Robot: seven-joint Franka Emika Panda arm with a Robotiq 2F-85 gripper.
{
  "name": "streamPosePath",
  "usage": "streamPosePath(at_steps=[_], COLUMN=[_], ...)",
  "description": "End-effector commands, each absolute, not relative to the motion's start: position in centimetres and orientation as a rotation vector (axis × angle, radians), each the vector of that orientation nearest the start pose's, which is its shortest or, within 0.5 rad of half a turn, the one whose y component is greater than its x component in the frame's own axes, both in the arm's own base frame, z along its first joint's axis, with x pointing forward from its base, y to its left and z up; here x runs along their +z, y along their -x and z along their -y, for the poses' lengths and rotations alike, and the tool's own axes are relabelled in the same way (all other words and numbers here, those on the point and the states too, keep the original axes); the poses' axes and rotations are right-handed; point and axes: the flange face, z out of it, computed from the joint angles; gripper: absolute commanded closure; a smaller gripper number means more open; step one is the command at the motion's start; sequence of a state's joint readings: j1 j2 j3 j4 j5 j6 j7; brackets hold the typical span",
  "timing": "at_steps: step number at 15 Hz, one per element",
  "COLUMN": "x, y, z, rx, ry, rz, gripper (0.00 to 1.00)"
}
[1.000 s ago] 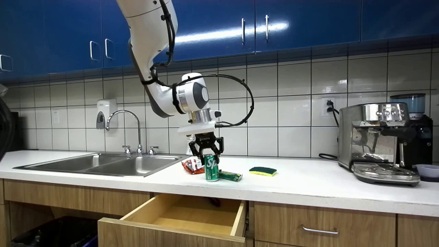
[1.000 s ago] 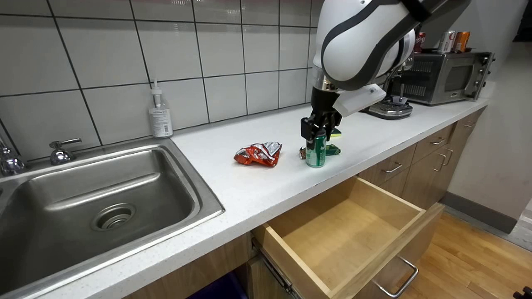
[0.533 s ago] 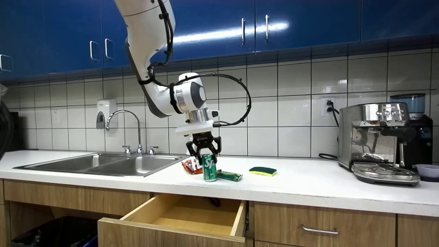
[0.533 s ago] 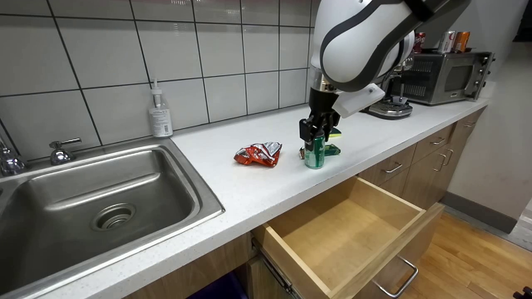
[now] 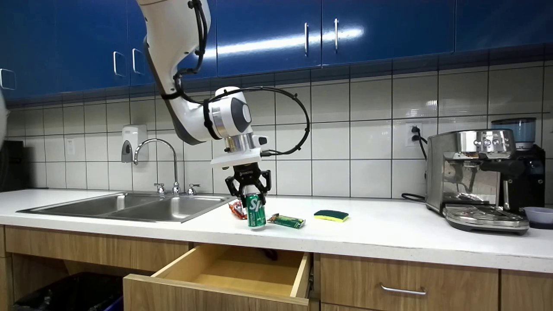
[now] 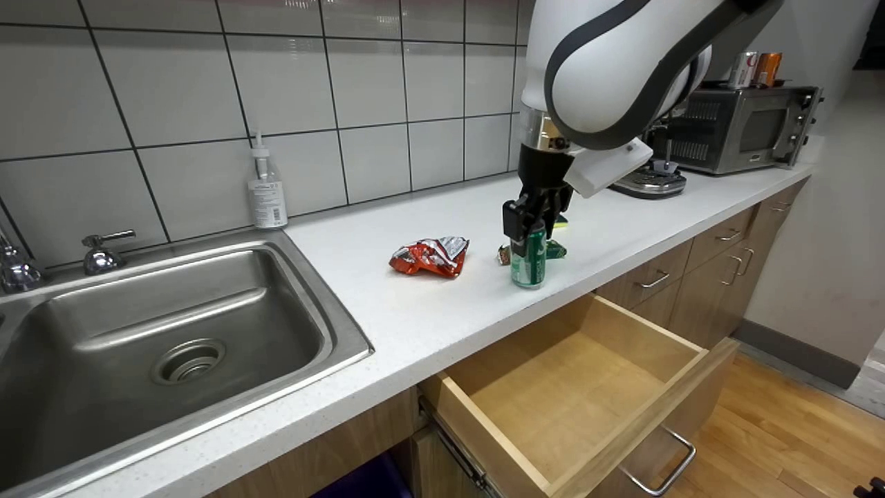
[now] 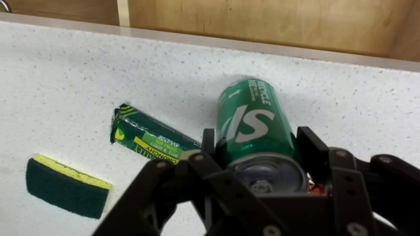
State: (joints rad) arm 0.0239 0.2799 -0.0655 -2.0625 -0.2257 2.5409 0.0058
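My gripper (image 5: 254,200) is shut on a green soda can (image 5: 256,216), gripping it near the top from above. In the wrist view one finger (image 7: 208,141) lies along each side of the can (image 7: 249,114), whose grey metal end faces the camera. The can leans slightly in an exterior view; whether its lower end touches the counter I cannot tell. Beside it lies a green granola bar (image 7: 147,134), with a yellow-and-green sponge (image 7: 69,186) farther off. A crumpled red wrapper (image 6: 430,257) rests on the counter, partly hidden behind the can in an exterior view.
Below the counter's front edge, a wooden drawer (image 6: 574,387) is pulled out. A double sink (image 5: 142,208) with a faucet (image 5: 175,164) is set into the counter. A pump bottle (image 6: 267,197) stands by the wall, and an espresso machine (image 5: 475,172) is farther along.
The gripper and can have shifted left in an exterior view and closer to the counter's front edge. The can now leans a little, and more of the granola bar shows.
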Motion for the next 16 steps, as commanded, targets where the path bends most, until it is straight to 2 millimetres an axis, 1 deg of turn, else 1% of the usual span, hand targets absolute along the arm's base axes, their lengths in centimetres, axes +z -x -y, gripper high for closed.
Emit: streamPosePath(at_steps=[1, 3, 7, 11, 16], x=[33.3, 33.3, 33.0, 32.8, 31.4], y=[-58.0, -57.0, -55.0, -52.9, -51.2], z=[1.8, 1.6, 1.5, 1.3, 1.5], rx=[-0.309, -0.291, -0.261, -0.239, -0.22], ry=[3.292, 3.29, 3.277, 3.266, 3.251], rz=[0.245, 0.241, 0.17, 0.049, -0.042], gripper=[0.61, 0.61, 0.61, 0.61, 0.61])
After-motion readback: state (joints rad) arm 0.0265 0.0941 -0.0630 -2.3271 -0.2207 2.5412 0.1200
